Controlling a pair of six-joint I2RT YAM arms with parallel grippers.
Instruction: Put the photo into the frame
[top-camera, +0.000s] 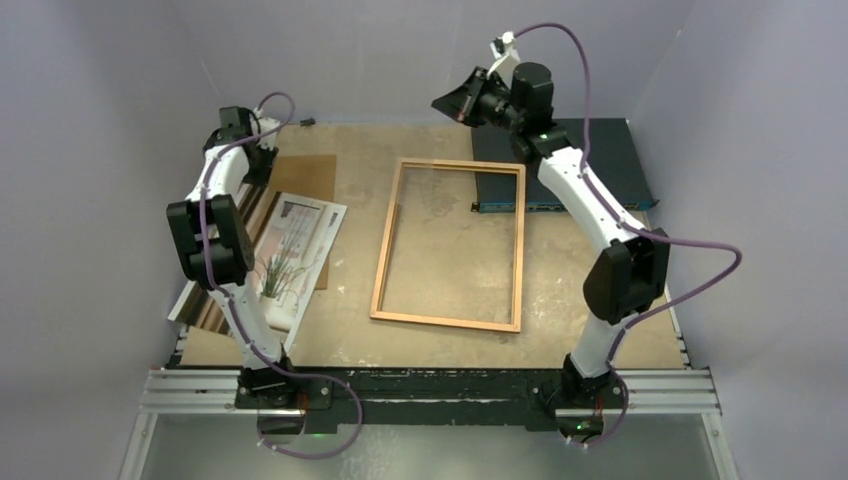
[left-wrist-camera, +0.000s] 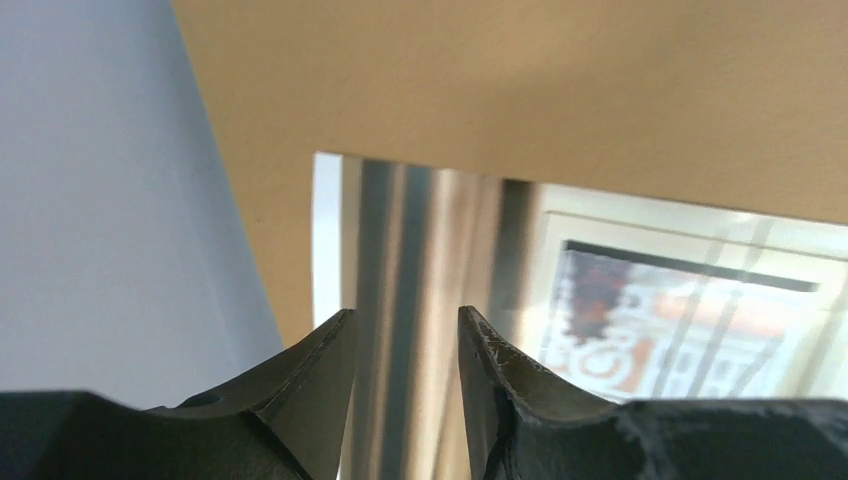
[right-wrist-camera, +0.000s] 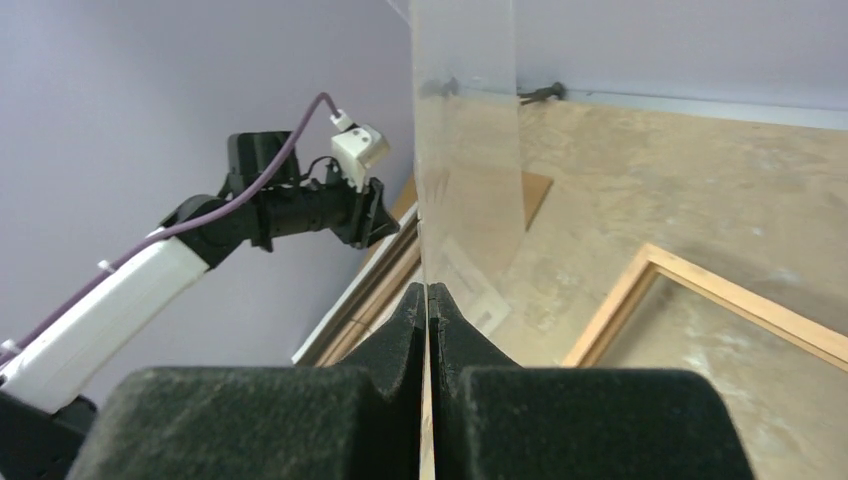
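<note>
Counter (top-camera: 440, 345) supports the frame (top-camera: 446, 321). Left of frame: brown backing board (top-camera: 308, 176), photo (top-camera: 298, 250) overlapping it. Far-right of frame: dark blue box (top-camera: 620, 160).

Soft even light, faint shadows, left wrist view blurred up close

— Where does the photo (top-camera: 297, 250) lie?
— Just on the near side of the left gripper (top-camera: 260, 163).
— And the frame (top-camera: 446, 321)?
— To that gripper's right, nearer than the raised right gripper (top-camera: 462, 104).

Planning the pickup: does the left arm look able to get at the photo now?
Probably yes: the left end effector hangs open close over the photo, with nothing lying on it.
</note>
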